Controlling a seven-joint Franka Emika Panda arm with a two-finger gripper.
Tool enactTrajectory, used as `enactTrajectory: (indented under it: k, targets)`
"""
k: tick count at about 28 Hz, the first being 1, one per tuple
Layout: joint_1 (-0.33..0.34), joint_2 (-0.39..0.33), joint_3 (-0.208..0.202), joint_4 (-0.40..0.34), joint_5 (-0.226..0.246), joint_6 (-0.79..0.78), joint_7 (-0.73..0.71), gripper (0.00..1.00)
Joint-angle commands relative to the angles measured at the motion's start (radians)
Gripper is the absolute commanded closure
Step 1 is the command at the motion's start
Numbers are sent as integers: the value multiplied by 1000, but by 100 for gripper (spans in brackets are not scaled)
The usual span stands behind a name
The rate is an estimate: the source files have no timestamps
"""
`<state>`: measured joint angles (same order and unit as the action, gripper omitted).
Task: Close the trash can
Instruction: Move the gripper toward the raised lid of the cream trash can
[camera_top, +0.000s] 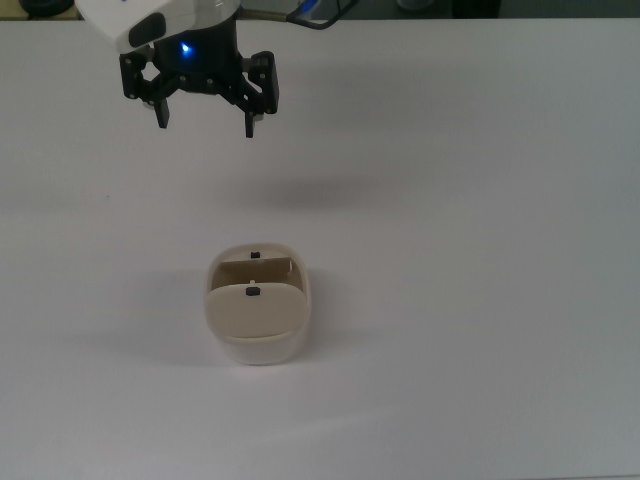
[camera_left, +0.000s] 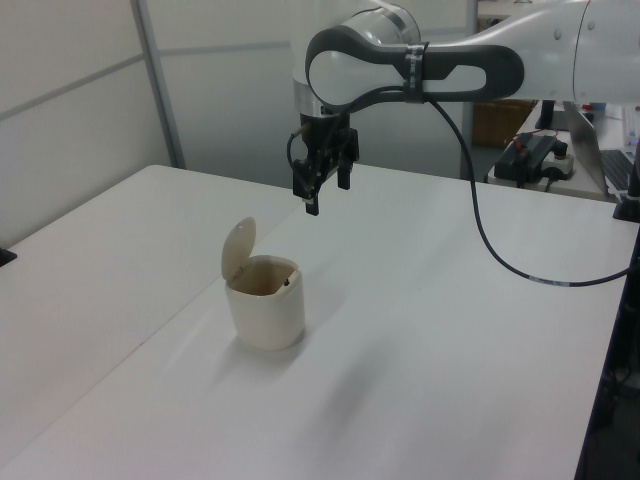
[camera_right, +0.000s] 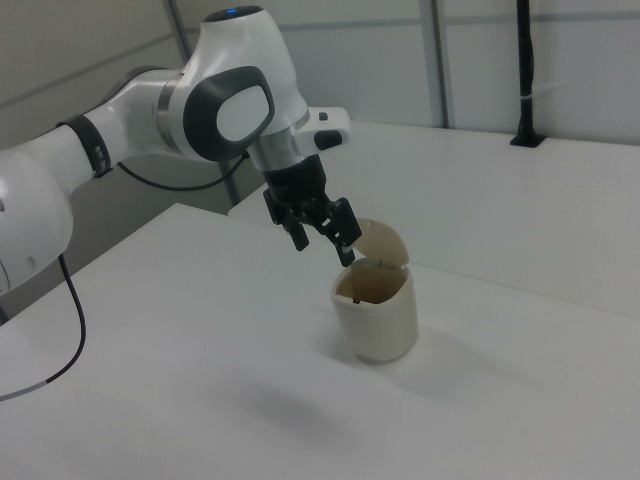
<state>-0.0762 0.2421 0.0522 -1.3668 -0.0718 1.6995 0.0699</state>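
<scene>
One trash can (camera_top: 257, 320) stands upright on the white tabletop (camera_top: 480, 250), a little below centre in the top view. It is cream-beige and rounded-square from above. Its single lid (camera_left: 238, 248) is raised, hinged at one edge and standing nearly upright; in the left view it rises at the can's left side, in the right view at the can's far right side. The mouth of the can is open and the brownish interior shows. Two small black marks are seen in the top view: one tab (camera_top: 252, 291) on the lid and one at the can's far rim (camera_top: 255, 255).

One robot arm (camera_right: 200, 110), white with grey joints, reaches over the tabletop. Its one gripper (camera_top: 207, 120) is black and hangs in the air above the tabletop, apart from the can. In the top view it lies toward the upper left, well clear of the can. In the right view it appears just beside the raised lid, though contact cannot be confirmed there. The two fingers (camera_top: 251, 121) are spread wide apart and hold nothing. One blue light (camera_top: 186, 49) glows on the gripper body.

One black cable (camera_left: 490, 230) trails from the arm across the left view's right side.
</scene>
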Motion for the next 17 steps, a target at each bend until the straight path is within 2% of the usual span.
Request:
enactTrajectory:
  k: [1, 9, 15, 17]
  targets:
    - [1, -18, -6, -18, 73, -11, 21, 0]
    - [0, -14, -8, -21, 87, 52, 19, 0]
    - [6, 29, -5, -23, 86, 156, 19, 0]
    - [10, 54, -2, -21, 78, 213, 21, 4]
